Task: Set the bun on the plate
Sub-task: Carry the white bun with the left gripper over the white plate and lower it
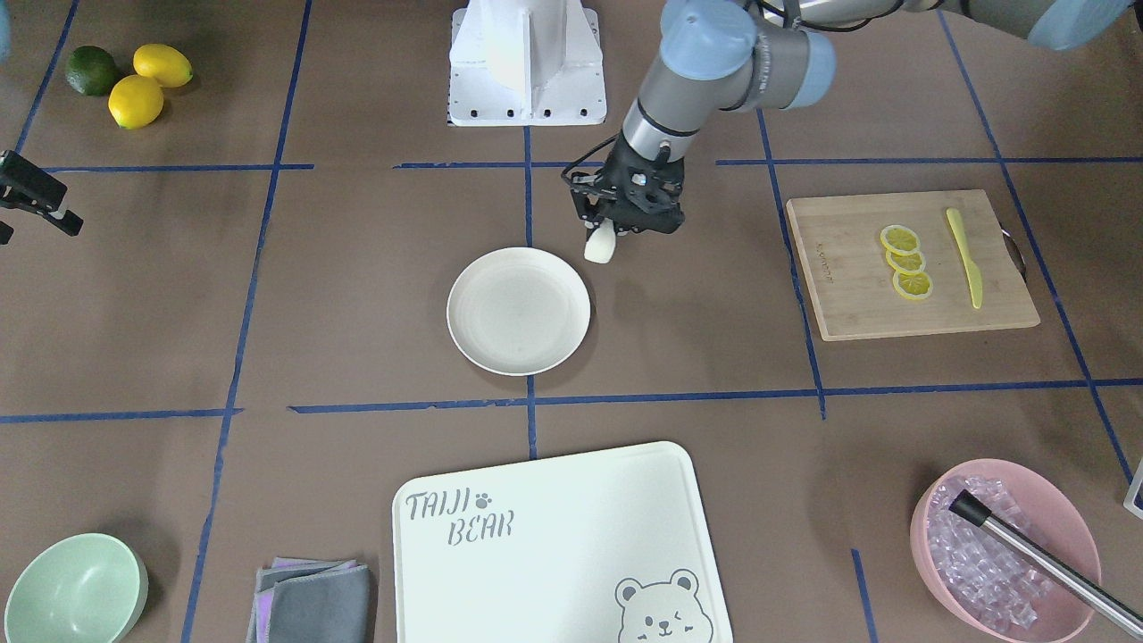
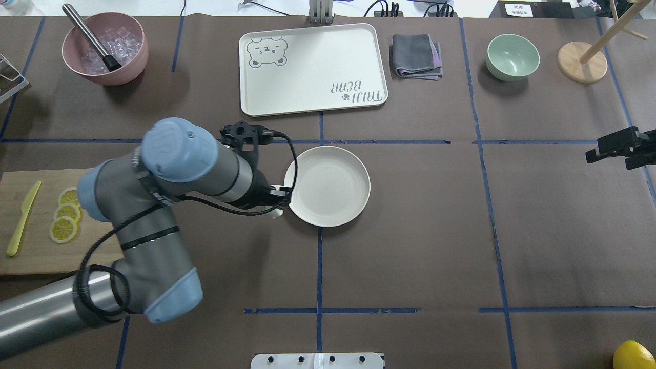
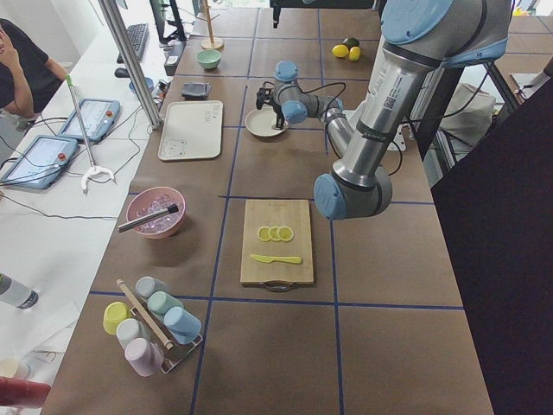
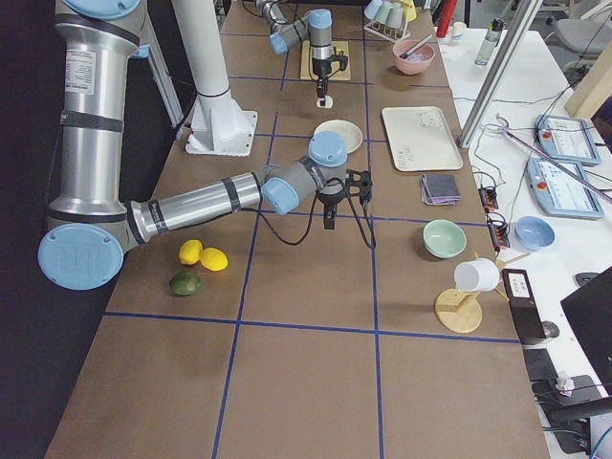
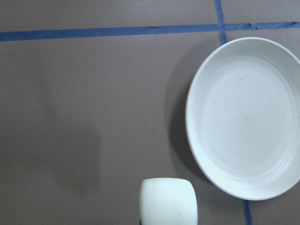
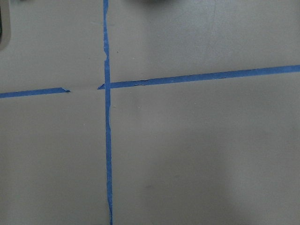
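The bun [image 1: 600, 246], a small white stubby roll, hangs in my left gripper [image 1: 605, 234], which is shut on it just off the rim of the plate [image 1: 518, 313]. From overhead the bun [image 2: 276, 211] peeks out under the left wrist, beside the left edge of the plate [image 2: 328, 187]. The left wrist view shows the bun [image 5: 168, 202] at the bottom and the plate [image 5: 243, 122], with nothing on it, to the right. My right gripper [image 2: 622, 149] hovers open and holds nothing, far off at the table's right side.
A bear-print tray [image 1: 554, 536] lies beyond the plate. A cutting board [image 1: 848, 295] holds lemon slices [image 1: 905, 262] and a yellow knife [image 1: 966, 259]. Also on the table: pink ice bowl [image 1: 1005, 545], green bowl [image 1: 76, 589], grey cloth [image 1: 312, 598], lemons and lime [image 1: 134, 76].
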`<state>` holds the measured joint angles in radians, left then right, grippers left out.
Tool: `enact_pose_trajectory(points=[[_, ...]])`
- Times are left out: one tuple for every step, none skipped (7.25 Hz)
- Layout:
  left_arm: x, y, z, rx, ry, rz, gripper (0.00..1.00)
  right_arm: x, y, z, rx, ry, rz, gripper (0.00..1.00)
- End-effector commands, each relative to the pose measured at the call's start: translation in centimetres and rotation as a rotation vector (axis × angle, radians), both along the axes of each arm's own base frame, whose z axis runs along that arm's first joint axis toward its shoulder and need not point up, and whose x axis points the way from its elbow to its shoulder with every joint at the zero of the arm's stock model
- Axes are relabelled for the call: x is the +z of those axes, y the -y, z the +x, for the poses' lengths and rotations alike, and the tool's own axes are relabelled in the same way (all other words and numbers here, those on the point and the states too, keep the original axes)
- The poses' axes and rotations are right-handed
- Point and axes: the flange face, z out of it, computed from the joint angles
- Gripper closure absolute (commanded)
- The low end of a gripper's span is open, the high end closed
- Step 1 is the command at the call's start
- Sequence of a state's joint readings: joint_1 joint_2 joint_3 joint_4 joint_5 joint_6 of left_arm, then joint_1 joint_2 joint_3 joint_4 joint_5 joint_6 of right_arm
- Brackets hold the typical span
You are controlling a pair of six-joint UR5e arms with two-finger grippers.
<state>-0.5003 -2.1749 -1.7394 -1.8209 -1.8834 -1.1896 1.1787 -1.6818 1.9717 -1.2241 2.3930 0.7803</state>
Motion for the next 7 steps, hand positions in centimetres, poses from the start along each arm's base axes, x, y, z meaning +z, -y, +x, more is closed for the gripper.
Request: enact_pose_trajectory(points=[[-4.0, 2.0, 7.0, -0.05, 0.048, -0.014, 0.69, 0.0, 0.0, 0.0, -0.001, 0.0, 0.002, 0.0], [-4.6, 3.1, 8.0, -0.093, 0.068, 0.009, 0.69, 0.0, 0.0, 0.0, -0.001, 0.0, 0.002, 0.0], [-4.1, 3.4, 8.3, -0.104, 0.082, 0.012, 0.69, 0.0, 0.0, 0.0, -0.001, 0.0, 0.002, 0.0], [-3.4, 4.1, 9.4, -0.123, 0.113, 0.021, 0.69, 0.0, -0.1, 0.1, 0.0, 0.0, 0.002, 0.0], [-3.7, 5.2, 11.3, -0.138, 0.142, 0.021, 0.69, -0.2, -0.1, 0.0, -0.001, 0.002, 0.005, 0.0], [-3.5, 4.7, 12.1, -0.128, 0.147, 0.019, 0.69, -0.2, -0.1, 0.0, -0.001, 0.002, 0.007, 0.0], [-3.6, 4.7, 12.1, -0.132, 0.147, 0.016, 0.69, -0.1, -0.1, 0.0, -0.001, 0.002, 0.005, 0.0]])
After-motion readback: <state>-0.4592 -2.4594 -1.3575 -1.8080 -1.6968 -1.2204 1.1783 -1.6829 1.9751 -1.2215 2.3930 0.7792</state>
